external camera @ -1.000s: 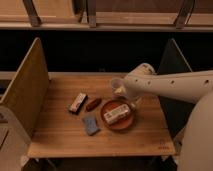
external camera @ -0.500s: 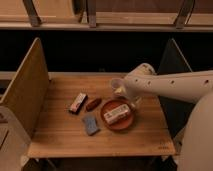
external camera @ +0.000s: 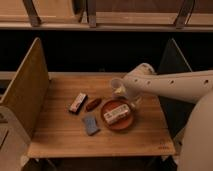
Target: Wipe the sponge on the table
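My pincer (external camera: 125, 96) hangs spread wide and empty over the plate's (external camera: 119, 127) far rim; the sponge (external camera: 91, 125) lies flat on the table (external camera: 60, 136) just left of the plate, long axis near-to-far

The sponge (external camera: 90, 125): small flat blue-grey rectangular pad, lying flat, just toward 7 o'clock from the centre of the table (external camera: 60, 137), a light plank top, walled at 9 and 3 o'clock.
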Tool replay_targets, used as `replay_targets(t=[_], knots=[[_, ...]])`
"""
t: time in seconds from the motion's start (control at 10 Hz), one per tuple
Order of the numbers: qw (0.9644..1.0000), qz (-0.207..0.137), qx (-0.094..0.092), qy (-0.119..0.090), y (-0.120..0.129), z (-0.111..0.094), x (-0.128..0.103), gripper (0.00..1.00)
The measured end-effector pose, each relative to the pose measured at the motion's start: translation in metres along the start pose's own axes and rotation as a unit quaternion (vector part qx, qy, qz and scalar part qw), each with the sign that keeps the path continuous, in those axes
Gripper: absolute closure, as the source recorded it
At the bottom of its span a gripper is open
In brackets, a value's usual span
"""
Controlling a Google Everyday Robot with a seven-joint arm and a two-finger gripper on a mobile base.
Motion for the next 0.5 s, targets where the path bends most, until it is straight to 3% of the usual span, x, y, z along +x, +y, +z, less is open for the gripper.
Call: replay_targets(t=[0.2, 0.3, 0.5], knots=[[0.9956, -0.092, -0.008, 0.014, 0.036, -0.012, 0.037, 0.2], [0.9886, -0.146, -0.011, 0.033, 0.055, -0.017, 0.067, 0.2], [0.9699, -0.232, 0.002, 0.073, 0.059, -0.022, 0.114, 0.2]])
